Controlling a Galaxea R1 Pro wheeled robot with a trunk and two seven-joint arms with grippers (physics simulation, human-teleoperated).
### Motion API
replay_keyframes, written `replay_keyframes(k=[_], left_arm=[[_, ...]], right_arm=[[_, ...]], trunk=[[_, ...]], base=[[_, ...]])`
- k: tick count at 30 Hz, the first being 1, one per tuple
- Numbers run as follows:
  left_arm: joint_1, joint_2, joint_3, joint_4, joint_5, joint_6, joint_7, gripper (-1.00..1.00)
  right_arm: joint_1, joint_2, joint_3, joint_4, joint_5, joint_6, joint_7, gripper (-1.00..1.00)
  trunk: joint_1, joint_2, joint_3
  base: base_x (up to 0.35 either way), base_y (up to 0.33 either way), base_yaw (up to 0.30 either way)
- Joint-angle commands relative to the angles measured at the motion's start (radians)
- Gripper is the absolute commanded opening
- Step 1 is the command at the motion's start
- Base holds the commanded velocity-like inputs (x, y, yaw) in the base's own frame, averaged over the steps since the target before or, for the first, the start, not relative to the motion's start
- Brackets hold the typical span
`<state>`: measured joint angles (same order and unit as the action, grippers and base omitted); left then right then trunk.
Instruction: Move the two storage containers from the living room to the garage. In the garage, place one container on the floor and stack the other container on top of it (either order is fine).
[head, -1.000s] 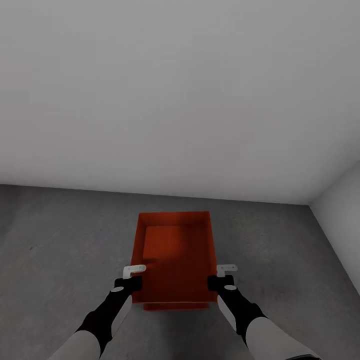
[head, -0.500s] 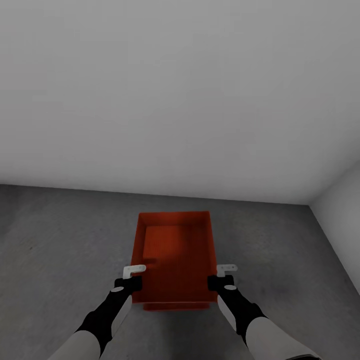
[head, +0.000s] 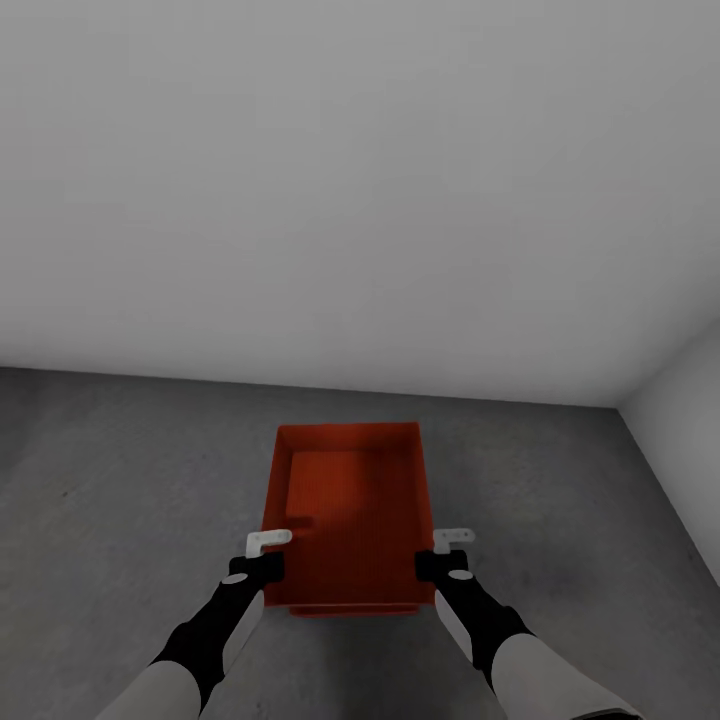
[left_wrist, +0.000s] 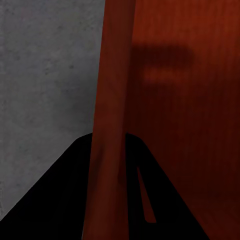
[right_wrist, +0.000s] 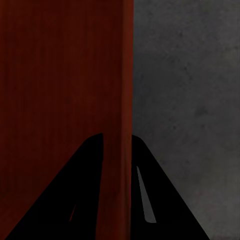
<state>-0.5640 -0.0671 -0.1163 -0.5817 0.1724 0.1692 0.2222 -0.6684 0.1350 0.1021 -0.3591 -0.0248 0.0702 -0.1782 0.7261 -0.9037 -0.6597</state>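
2 storage containers (head: 350, 510), the held one above the other: my left pincer (head: 262, 556) and right pincer (head: 444, 552) each clamp a side wall.

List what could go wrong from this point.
1. The red bin is held only by thin side walls: left gripper pinches one, right gripper the other. If either slips, the bin may tilt or drop onto the other bin.
2. Uneven lowering could twist the walls between the fingers.
3. The white wall stands close on the right, so room to turn is limited.
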Motion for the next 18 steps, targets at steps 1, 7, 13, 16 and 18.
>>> replay_keyframes(k=[1, 7, 13, 16, 18], left_arm=[[0.0, -0.01, 0.001, -0.006, 0.003, 0.003, 0.011, -1.0], [0.0, -0.009, 0.001, -0.006, 0.002, 0.001, 0.011, -1.0], [-0.001, -0.009, 0.001, -0.006, 0.003, 0.001, 0.011, -1.0], [-0.001, -0.009, 0.001, -0.006, 0.003, 0.001, 0.011, -1.0], [-0.001, -0.009, 0.001, -0.006, 0.003, 0.001, 0.011, -1.0]], right_arm=[[0.0, 0.0, -0.024, -0.001, 0.002, 0.008, -0.012, -1.0], [0.0, 0.0, -0.024, -0.001, 0.002, 0.008, -0.012, -1.0], [0.0, 0.0, -0.024, -0.001, 0.002, 0.008, -0.012, -1.0], [0.0, 0.0, -0.024, -0.001, 0.003, 0.008, -0.012, -1.0], [0.0, 0.0, -0.024, -0.001, 0.003, 0.008, -0.012, -1.0]], trunk=[[0.0, -0.001, -0.001], [0.0, -0.001, -0.001], [0.0, -0.001, -0.001], [0.0, -0.001, -0.001], [0.0, -0.001, -0.001]], base=[[-0.006, 0.003, 0.0], [-0.065, 0.001, 0.0], [-0.053, 0.0, 0.0], [-0.007, 0.0, 0.0], [-0.002, 0.0, 0.0]])
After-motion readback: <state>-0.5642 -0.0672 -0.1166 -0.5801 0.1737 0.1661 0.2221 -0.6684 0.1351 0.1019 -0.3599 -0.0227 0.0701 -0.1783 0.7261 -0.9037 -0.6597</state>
